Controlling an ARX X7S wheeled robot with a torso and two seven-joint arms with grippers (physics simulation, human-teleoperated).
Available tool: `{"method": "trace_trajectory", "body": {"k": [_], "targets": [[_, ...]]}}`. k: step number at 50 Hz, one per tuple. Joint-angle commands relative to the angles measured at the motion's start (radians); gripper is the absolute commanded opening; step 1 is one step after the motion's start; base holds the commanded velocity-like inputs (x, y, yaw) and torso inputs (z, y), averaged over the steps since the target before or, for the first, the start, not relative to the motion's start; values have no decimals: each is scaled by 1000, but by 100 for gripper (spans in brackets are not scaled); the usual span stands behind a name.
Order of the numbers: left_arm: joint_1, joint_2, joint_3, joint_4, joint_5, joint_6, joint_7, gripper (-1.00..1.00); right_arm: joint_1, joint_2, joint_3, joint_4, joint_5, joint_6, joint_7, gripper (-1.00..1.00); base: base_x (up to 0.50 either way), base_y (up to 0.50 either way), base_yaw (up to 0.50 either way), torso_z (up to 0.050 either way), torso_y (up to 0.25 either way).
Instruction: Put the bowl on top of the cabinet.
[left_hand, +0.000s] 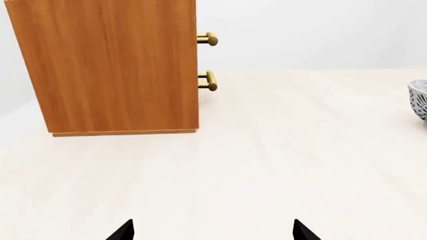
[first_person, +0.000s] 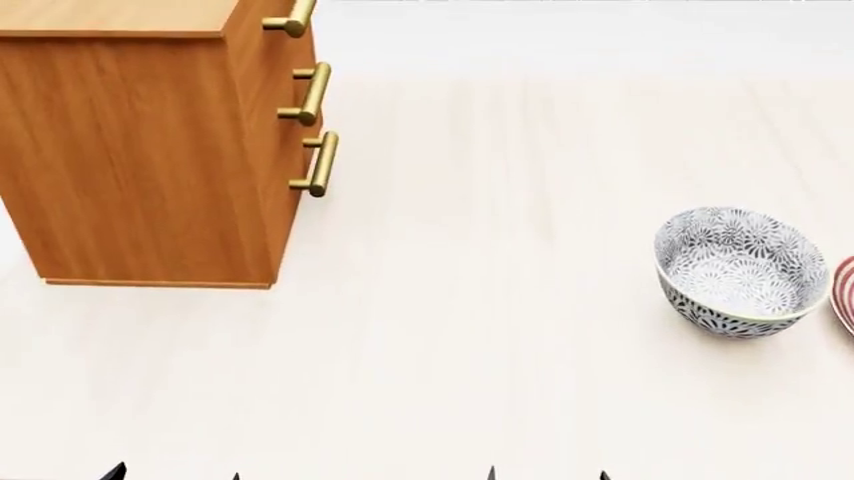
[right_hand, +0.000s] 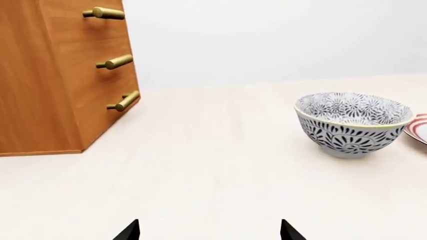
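My right jaws (right_hand: 209, 231) and left jaws (left_hand: 212, 231) hung released, empty, since the bowl (first_person: 739, 271) sat right on the desk (first_person: 481, 330), well apart from the cabinet (first_person: 140, 150) far left.

Cabinet (first_person: 147, 150) runs off the head view's top and left edges, so most of its top isn't shown; top handle (first_person: 291, 20) cut too. Plate (first_person: 843, 295) at far right is only a red-ringed sliver, rest out of frame. Left wrist view catches just an edge of the bowl (left_hand: 418, 100). Left gripper (left_hand: 212, 231) and right gripper (right_hand: 208, 231) show only dark fingertip points at the pics' bottom edges, bodies and arms out of view. Table's far edge visible in both wrist views.
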Motion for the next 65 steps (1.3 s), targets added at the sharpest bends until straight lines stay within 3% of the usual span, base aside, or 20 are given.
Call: {"method": "trace_trajectory", "body": {"k": [1,51,65], "targets": [[0,1,-4,-14,0,34,-5,100,-1,6,-2,-2,15,-8,-13,100,418,0,0,0,0],[-5,-26,30,-17,-30,41,-36,100,-7,39,-35,-19,54,-20,16,100,374,0,0,0,0],[-1,-35,39,-9,-36,43,-45,100,-13,43,-36,-36,73,-12,32,100,2,0,0,0,0]]}}
